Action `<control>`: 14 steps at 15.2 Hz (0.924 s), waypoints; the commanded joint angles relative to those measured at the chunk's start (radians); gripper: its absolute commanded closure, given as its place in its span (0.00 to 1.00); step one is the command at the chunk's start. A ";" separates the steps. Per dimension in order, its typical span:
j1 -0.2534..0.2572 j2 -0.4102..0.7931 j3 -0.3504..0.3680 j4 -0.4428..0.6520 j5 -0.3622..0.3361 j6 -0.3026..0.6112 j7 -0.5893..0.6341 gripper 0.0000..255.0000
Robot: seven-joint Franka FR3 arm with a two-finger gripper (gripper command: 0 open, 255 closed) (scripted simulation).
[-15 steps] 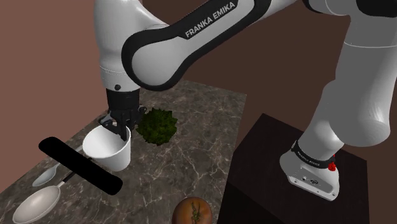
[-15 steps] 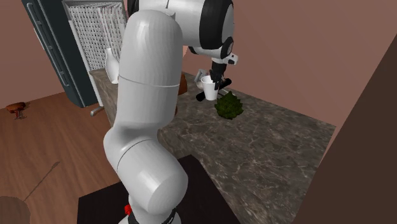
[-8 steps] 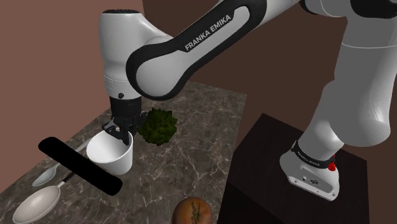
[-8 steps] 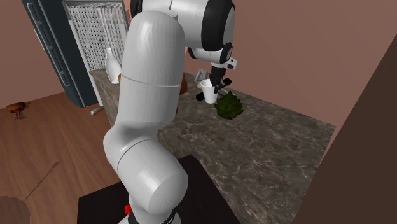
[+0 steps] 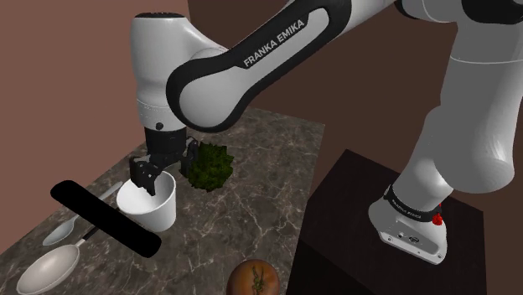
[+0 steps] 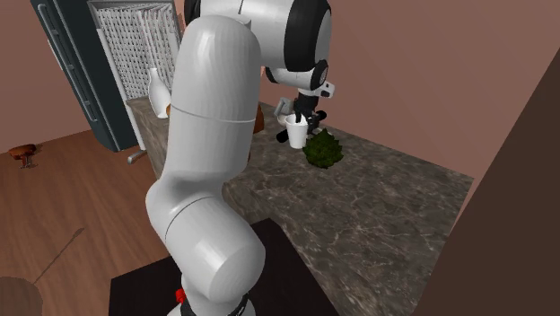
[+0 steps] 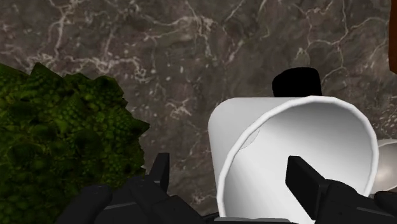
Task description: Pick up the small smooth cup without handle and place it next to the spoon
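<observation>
The small white handleless cup (image 5: 148,206) stands upright on the dark marble counter (image 5: 251,193), right beside the black handle (image 5: 105,219) of a pale pan. A grey spoon (image 5: 61,231) lies on the far side of that handle, toward the shoulder view's left. My gripper (image 5: 166,166) hangs over the cup's rim, open. In the wrist view one fingertip (image 7: 304,181) is inside the cup (image 7: 286,140) and the other (image 7: 160,172) is outside, with the cup's wall between them untouched. In the second exterior view the gripper (image 6: 303,119) sits just above the cup (image 6: 295,136).
A bumpy green vegetable (image 5: 208,166) (image 7: 57,133) sits close beside the gripper. The pale pan bowl (image 5: 48,270) and a reddish-brown round fruit (image 5: 253,279) lie near the counter's front edge. The dark stand (image 5: 394,243) is at the lower right.
The cup came down onto the counter beside the pan handle. The fingers, shut on its rim before, have spread apart and let it go.
</observation>
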 commanded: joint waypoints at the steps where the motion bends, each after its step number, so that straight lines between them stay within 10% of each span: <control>1: 0.000 0.000 0.000 0.000 0.000 0.000 0.000 0.00; 14: -0.025 -0.080 0.011 0.027 0.040 -0.102 -0.026 0.00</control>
